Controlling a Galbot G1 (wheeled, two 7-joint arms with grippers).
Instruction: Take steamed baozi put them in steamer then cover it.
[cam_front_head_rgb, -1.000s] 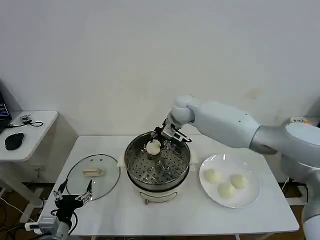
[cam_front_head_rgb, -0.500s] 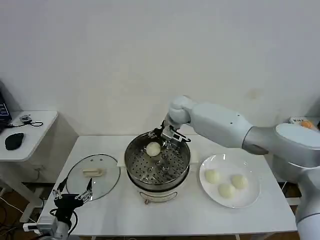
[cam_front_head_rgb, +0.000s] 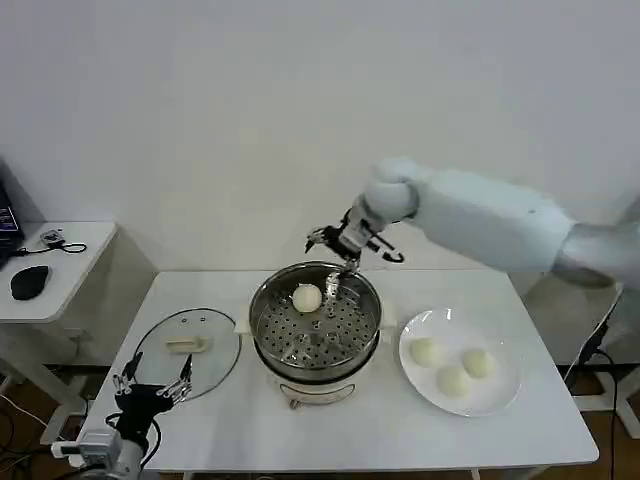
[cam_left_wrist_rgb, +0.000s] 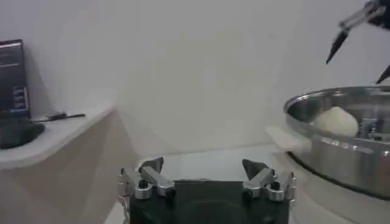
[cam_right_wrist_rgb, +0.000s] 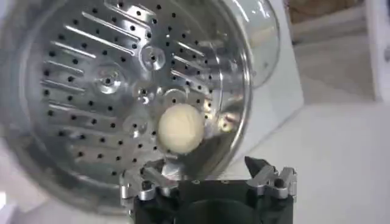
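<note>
One pale baozi (cam_front_head_rgb: 306, 297) lies on the perforated tray of the shiny steamer (cam_front_head_rgb: 268, 302) at the table's middle; it also shows in the right wrist view as a baozi (cam_right_wrist_rgb: 181, 127) inside the steamer (cam_right_wrist_rgb: 73, 73). My right gripper (cam_front_head_rgb: 344, 243) hangs open and empty above the steamer's far rim. Three more baozi (cam_front_head_rgb: 452, 366) rest on the white plate (cam_front_head_rgb: 502, 395) to the right. The glass cover (cam_front_head_rgb: 185, 352) lies flat on the table left of the steamer. My left gripper (cam_front_head_rgb: 153, 386) stands open and empty near the table's front left corner; the left wrist view shows it open (cam_left_wrist_rgb: 203, 168).
A low white side table (cam_front_head_rgb: 60, 255) with a black mouse and cables stands to the far left. The table's front edge runs close under the left gripper. A white wall is behind the steamer.
My right gripper let go of the baozi in the steamer and rose up and back, out above the far rim. The baozi now rests on the tray. The left arm barely shifted.
</note>
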